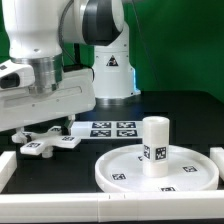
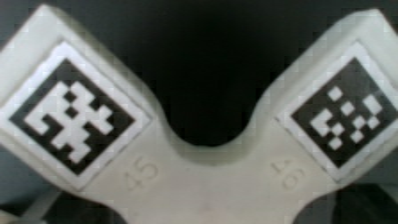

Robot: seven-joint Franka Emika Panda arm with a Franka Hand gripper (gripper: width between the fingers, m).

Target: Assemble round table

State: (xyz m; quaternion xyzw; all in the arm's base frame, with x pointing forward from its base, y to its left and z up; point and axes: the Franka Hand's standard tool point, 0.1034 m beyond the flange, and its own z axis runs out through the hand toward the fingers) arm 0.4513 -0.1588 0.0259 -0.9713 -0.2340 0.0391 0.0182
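The cross-shaped foot piece [image 1: 47,144] lies low at the exterior view's left, directly under my gripper [image 1: 33,128]. In the wrist view the foot piece [image 2: 199,170] fills the frame very close, two tagged arms spreading apart. The jaws stand around its narrow waist and are still open, closing on it, though the fingers are mostly hidden. The large rimmed round disc [image 1: 120,172] lies at the exterior view's right front. The short thick cylinder leg [image 1: 155,145] stands upright on it near its middle.
The marker board [image 1: 111,128] lies behind the disc near the robot base. Plain white straight bars lie along the front [image 1: 60,208], at the left [image 1: 6,165] and at the right edge [image 1: 217,158].
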